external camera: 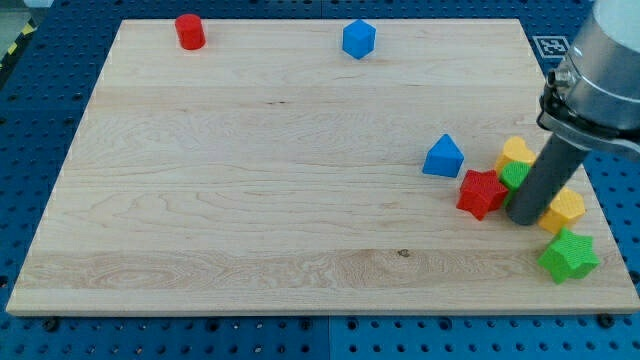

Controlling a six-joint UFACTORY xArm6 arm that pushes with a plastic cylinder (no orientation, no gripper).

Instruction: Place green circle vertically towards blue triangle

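The green circle [514,174] shows only as a small green patch at the view's right, mostly hidden behind my rod. The blue triangle [442,157] lies to its left and slightly higher. My tip [522,218] rests on the board just below the green circle, touching or almost touching it, and right of the red star [481,193].
A yellow block [517,152] sits above the green circle. Another yellow block [563,209] is right of the rod, a green star [568,256] below it near the board's edge. A red cylinder [190,31] and a blue hexagon [358,39] lie at the view's top.
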